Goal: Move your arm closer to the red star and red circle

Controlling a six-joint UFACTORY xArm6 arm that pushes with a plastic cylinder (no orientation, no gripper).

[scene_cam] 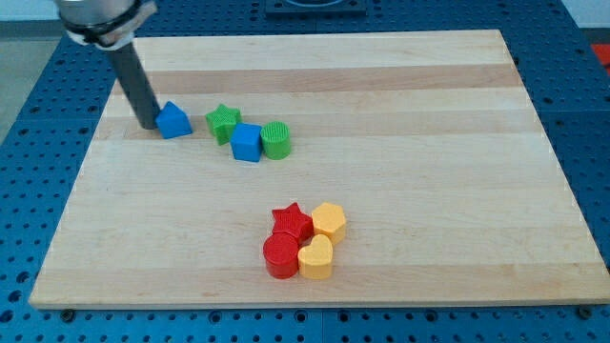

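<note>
Camera view: pale wooden tabletop [400,105] on a blue perforated base [29,219]. Dark rod coming down from the view's top left, my tip [150,126] planted near the tabletop's upper-left part, just beside the left face of the blue block [173,121], a house-like pentagon shape; touching or a hair apart, cannot tell. No jaws on this end effector, just a plain rod, so nothing to spread, close or clamp. To the right of the blue block, a green star [223,121]. Then a blue cube [246,142] and a green cylinder [275,140] side by side, touching, with the cube close against the star's lower right. Well apart from that row, toward the view's bottom centre, a tight cluster of four: red star [292,221] upper left, red circle [281,255] directly below it, yellow hexagon [329,221] upper right, yellow heart [316,257] lower right, all pressed together. Tip far from the red pair, up and to the view's left of it.
</note>
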